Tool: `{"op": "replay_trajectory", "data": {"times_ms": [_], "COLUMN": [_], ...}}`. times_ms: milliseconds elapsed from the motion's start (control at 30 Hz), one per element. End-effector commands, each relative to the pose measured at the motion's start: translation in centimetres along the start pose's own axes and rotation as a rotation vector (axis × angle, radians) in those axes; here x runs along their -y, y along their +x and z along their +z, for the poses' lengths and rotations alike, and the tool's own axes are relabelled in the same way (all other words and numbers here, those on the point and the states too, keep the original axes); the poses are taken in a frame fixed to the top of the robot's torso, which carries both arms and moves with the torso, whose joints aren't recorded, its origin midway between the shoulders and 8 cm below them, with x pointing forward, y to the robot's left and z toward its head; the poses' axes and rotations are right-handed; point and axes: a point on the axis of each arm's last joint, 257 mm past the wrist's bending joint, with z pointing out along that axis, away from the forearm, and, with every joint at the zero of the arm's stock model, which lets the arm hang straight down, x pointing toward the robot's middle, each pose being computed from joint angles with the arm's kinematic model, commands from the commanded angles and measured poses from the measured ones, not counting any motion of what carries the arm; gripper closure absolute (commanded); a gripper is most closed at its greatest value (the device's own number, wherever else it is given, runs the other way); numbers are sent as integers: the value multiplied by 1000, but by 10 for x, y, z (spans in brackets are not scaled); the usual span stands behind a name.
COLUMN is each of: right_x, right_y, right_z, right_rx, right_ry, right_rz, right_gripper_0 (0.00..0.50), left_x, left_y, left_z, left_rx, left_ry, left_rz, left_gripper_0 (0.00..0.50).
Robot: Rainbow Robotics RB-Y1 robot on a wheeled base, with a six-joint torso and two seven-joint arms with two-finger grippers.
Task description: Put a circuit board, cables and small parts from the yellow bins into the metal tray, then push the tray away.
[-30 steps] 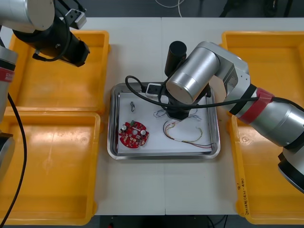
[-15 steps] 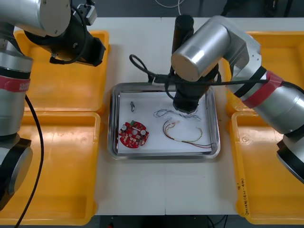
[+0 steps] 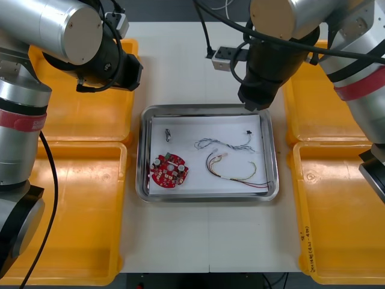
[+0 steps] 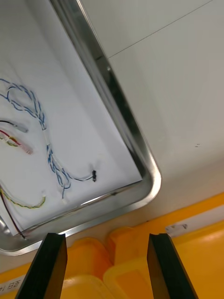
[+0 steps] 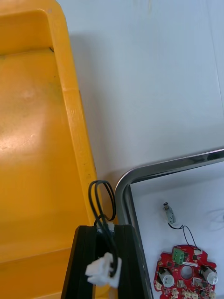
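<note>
Left hand [image 5: 106, 230] is clamped on a black cable [image 5: 101, 202]. Fingers are pressed together, w/ a loop of the cable sticking out past the tips & its white plug [image 5: 103, 272] showing at the fingers. The hand hangs above the rim of the far yellow bin [image 5: 32, 140] on the robot's left, right nr the far left corner of the metal tray [image 5: 122, 187], w/ bare counter [image 5: 154, 84] beyond.

Right hand [image 4: 108, 245] has its fingers spread wide, nothing btwn them. It hovers over the tray's far right corner, close to the yellow bins on that side.

Inside the tray, on the white lining:
- Round red circuit board [image 3: 169, 169] in the near left part.
- Small metal part [image 3: 168, 133] just beyond the board.
- Blue-and-white cable [image 3: 225, 144] across the middle & right.
- Red-and-yellow cable [image 3: 234, 171] curled just nearer than that one.

Tray sits mid-counter btwn the two pairs of bins.
</note>
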Motion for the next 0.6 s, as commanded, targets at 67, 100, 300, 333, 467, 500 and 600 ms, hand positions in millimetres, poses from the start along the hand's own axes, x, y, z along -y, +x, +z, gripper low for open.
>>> {"op": "replay_trajectory", "data": {"times_ms": [67,100,300,333,467,500,600], "right_x": [24,24,27,27,31,31,33], "right_y": [14,19,45,47,71,79,97], "right_z": [-36,-36,-42,-42,-47,-48,-51], "right_rx": [78,85,116,118,135,137,139], "right_ry": [109,109,115,113,101,96,90], "right_rz": [157,189,343,357,465,497,568], "right_gripper_0": [0,0,0,0,0,0,0], "left_x": [14,15,17,17,17,17,19], "left_y": [-2,-2,-3,-3,-3,-3,-3], "left_z": [-6,-6,-6,-6,-6,-6,-6], "left_rx": [19,20,24,24,23,23,23], "left_ry": [17,19,27,27,30,30,36], "left_rz": [-38,-37,-41,-41,-45,-46,-50], "left_gripper_0": [499,500,500,499,500,500,500]}}
